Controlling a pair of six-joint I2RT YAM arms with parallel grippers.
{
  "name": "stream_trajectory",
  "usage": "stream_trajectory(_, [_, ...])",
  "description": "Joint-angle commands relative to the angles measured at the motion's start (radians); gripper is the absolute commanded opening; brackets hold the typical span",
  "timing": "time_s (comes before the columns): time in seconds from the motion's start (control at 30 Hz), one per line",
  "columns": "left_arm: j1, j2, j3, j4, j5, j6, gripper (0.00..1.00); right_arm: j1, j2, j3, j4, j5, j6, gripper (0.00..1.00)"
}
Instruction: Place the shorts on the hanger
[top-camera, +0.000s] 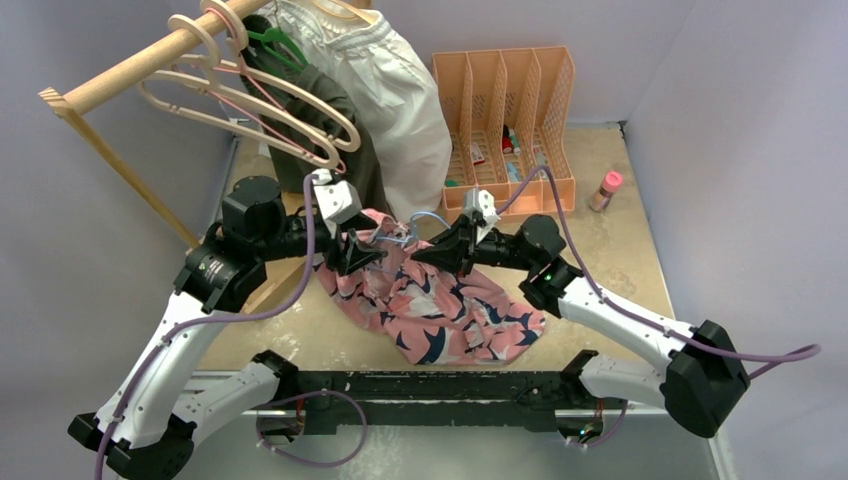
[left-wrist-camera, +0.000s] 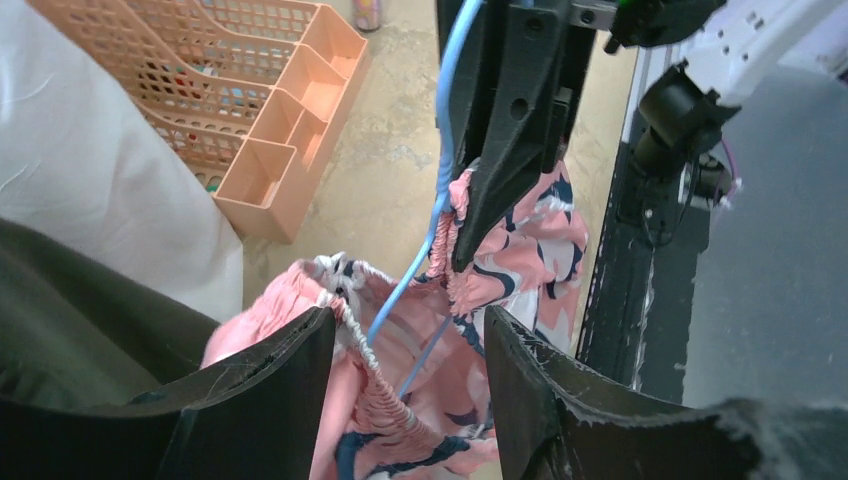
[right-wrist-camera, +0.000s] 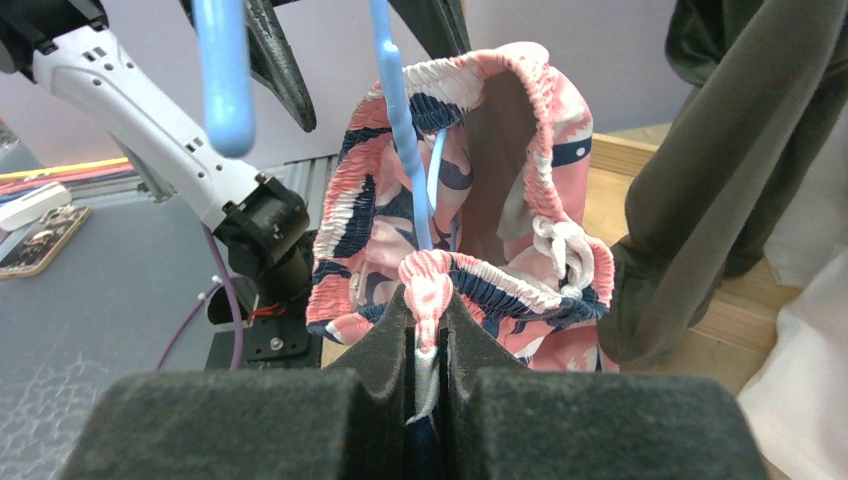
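The pink shark-print shorts (top-camera: 440, 310) hang lifted at the waistband, with their legs resting on the table. My right gripper (right-wrist-camera: 428, 300) is shut on a bunched fold of the elastic waistband. The light-blue hanger (right-wrist-camera: 405, 150) runs down into the open waist of the shorts (right-wrist-camera: 520, 180). In the left wrist view the hanger (left-wrist-camera: 440, 200) passes beside my right gripper (left-wrist-camera: 470, 255). My left gripper (left-wrist-camera: 410, 330) stands open. The near waistband edge of the shorts (left-wrist-camera: 375, 390) lies between its fingers, which do not press on it. From above, the left gripper (top-camera: 362, 252) faces the right gripper (top-camera: 432, 255).
A wooden rail (top-camera: 150, 60) at back left carries beige hangers (top-camera: 250, 110), a green hanger (top-camera: 280, 45), a dark olive garment (top-camera: 340, 130) and a white garment (top-camera: 400, 90). An orange slotted organizer (top-camera: 505, 110) and a pink-capped bottle (top-camera: 606, 190) stand at the back right.
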Motion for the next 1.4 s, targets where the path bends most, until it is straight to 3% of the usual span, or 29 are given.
stream_trajectory(0.0, [0.002, 0.008, -0.018, 0.022, 0.103, 0.185, 0.56, 0.007, 0.021, 0.076, 0.048, -0.098, -0.017, 0.0])
stream_trajectory(0.3, [0.002, 0.066, 0.03, -0.069, 0.16, 0.318, 0.54, 0.007, 0.037, 0.118, -0.008, -0.128, -0.058, 0.0])
stream_trajectory(0.43, [0.002, 0.08, 0.012, -0.068, 0.175, 0.351, 0.47, 0.007, 0.05, 0.134, -0.022, -0.151, -0.064, 0.0])
stream_trajectory(0.8, [-0.004, 0.123, 0.016, 0.013, 0.218, 0.33, 0.43, 0.01, 0.084, 0.172, -0.056, -0.188, -0.077, 0.0])
stream_trajectory(0.87, [-0.007, 0.129, 0.018, 0.005, 0.215, 0.336, 0.37, 0.01, 0.084, 0.176, -0.059, -0.186, -0.078, 0.0])
stream_trajectory(1.03, [-0.011, 0.127, 0.03, -0.042, 0.191, 0.358, 0.05, 0.01, 0.074, 0.185, -0.093, -0.163, -0.086, 0.0])
stream_trajectory(1.07, [-0.011, 0.121, 0.03, -0.045, 0.176, 0.356, 0.0, 0.01, 0.067, 0.19, -0.116, -0.151, -0.093, 0.03])
stream_trajectory(1.2, [-0.009, 0.088, 0.04, -0.042, 0.092, 0.312, 0.0, 0.008, -0.005, 0.163, -0.256, -0.076, -0.128, 0.27])
stream_trajectory(1.37, [-0.009, 0.039, 0.068, -0.083, 0.011, 0.295, 0.0, 0.006, -0.156, 0.067, -0.323, 0.085, -0.142, 0.3])
